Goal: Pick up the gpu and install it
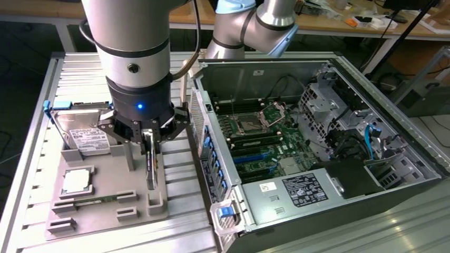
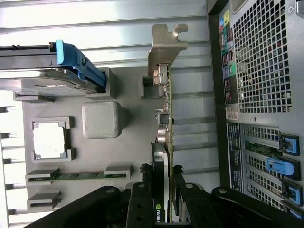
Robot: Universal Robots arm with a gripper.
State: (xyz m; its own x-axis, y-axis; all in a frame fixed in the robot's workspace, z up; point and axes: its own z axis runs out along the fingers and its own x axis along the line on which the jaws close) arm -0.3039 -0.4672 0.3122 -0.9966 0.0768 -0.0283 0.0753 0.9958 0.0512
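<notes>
Bench (image 1: 77, 68): slatted metal. A grey fixture tray (image 1: 105, 171) lies on it, and an open computer case (image 1: 239, 79) lies just beside the tray's edge on the exterior view's right.

Tray contents:
- The gpu (image 1: 150, 168) is held up in the gripper above the holders along the tray edge nearest the case, lifted clear. Its silver bracket (image 2: 166, 47) sticks out past the tray's end.
- The hard drive (image 1: 84, 134), with a white label and blue tabs, leans in its cradle at the far corner on the exterior view's left.
- The processor chip (image 1: 76, 182) lies flat in a square pocket midway along that left edge.
- The memory stick (image 1: 95, 201) lies in a slot near the tray's front edge.

Case contents: the open side faces up and the motherboard (image 1: 260, 142) is exposed. A boxed power supply (image 1: 295, 192) sits at the near end. A row of blue slot latches (image 1: 211, 158) runs along the wall facing the tray.

Gripper (image 1: 150, 142): it is over the card's upper edge. In the wrist view the fingers (image 2: 142, 190) are set narrow, one on each face of the gpu (image 2: 167, 118), and they appear closed on it.

Room: a thin strip of bare bench runs between the card and the case wall (image 2: 261, 57). There is more bare tray on the card's other side.
</notes>
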